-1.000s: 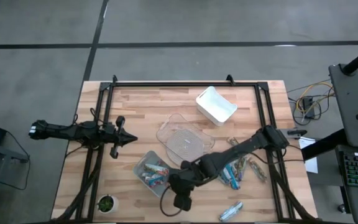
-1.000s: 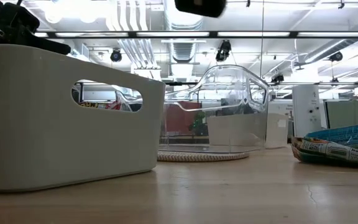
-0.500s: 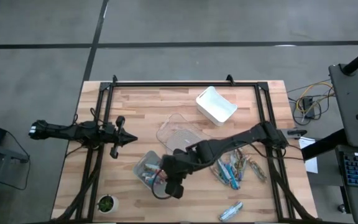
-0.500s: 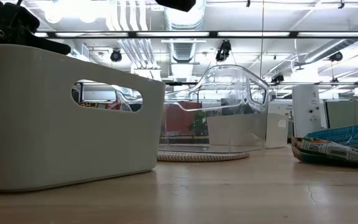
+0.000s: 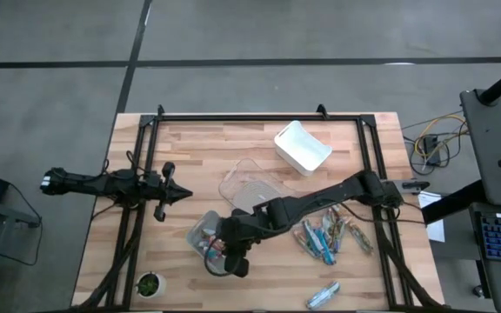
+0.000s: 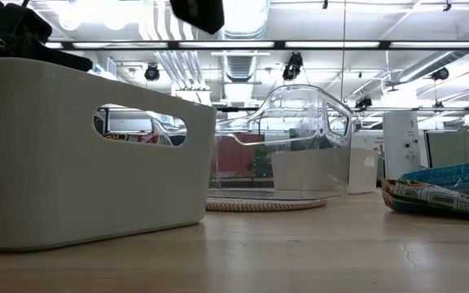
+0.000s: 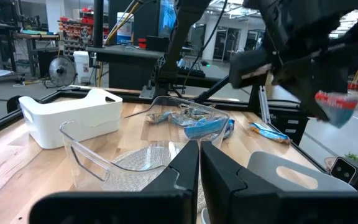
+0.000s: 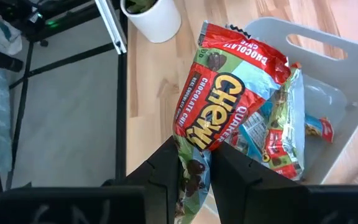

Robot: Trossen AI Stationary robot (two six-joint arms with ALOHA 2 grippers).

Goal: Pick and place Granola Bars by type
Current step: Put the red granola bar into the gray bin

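A: Item one, right gripper point(image 8: 194, 163). Condition?

B: Clamped on a red-wrapped granola bar point(image 8: 229, 93), fingers pinching its lower end. Location: held above the grey bin point(image 5: 200, 231) at the near middle of the table point(image 5: 190, 156). That bin already held several bars with red and blue on their wrappers.

A: Step in hand?

B: Judged as the carry, nearly finished: bar was over its bin but not yet released.

A: Item two, left gripper point(image 7: 199, 163)?

B: Fingers pressed together, nothing between them. Parked at the table's left side, pointing inward, well apart from the bins.

A: Remaining stock?

B: A loose pile of bars point(image 5: 327, 236) at the right side of the table, blue and greenish wrappers among them; one stray bar point(image 5: 323, 295) near the front edge. The clear bin point(image 5: 237, 184) and the white bin point(image 5: 302, 146) showed no bars that I could make out.

A: Next move called for?

B: Presumably lower slightly, keep the bar inside the grey walls, then part the fingers. The wrapper was slippery-looking and hung tilted, so a drop from height might bounce out.
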